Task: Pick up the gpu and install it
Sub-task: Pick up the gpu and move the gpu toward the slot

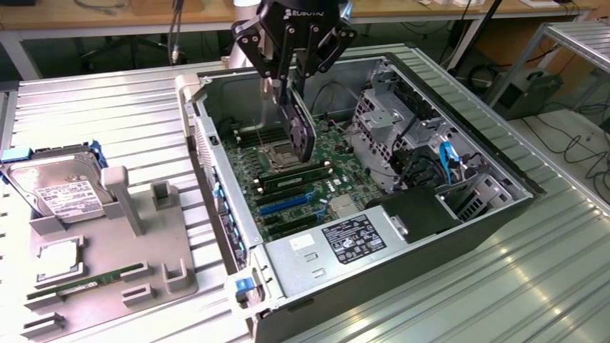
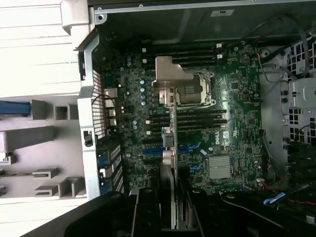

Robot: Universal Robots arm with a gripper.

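The gpu [image 1: 301,132] hangs edge-down inside the open computer case [image 1: 496,214], a dark card well above the motherboard [image 1: 329,168] near the processor socket. My gripper [image 1: 290,77] comes down from above and is shut on the card's upper edge. In the wrist view the gpu [image 2: 169,128] runs edge-on between my two black fingers [image 2: 146,212], with its silver end bracket [image 2: 170,74] at the far end, over the socket area. The blue expansion slots [image 1: 286,204] lie on the board below and nearer the camera than the card.
The drive cage [image 1: 381,121] and loose cables stand on the exterior view's right of the card; the power supply [image 1: 351,239] sits at the case's near end. Outside, a grey fixture [image 1: 105,264] carries a hard drive [image 1: 53,189] and a green memory stick [image 1: 86,280].
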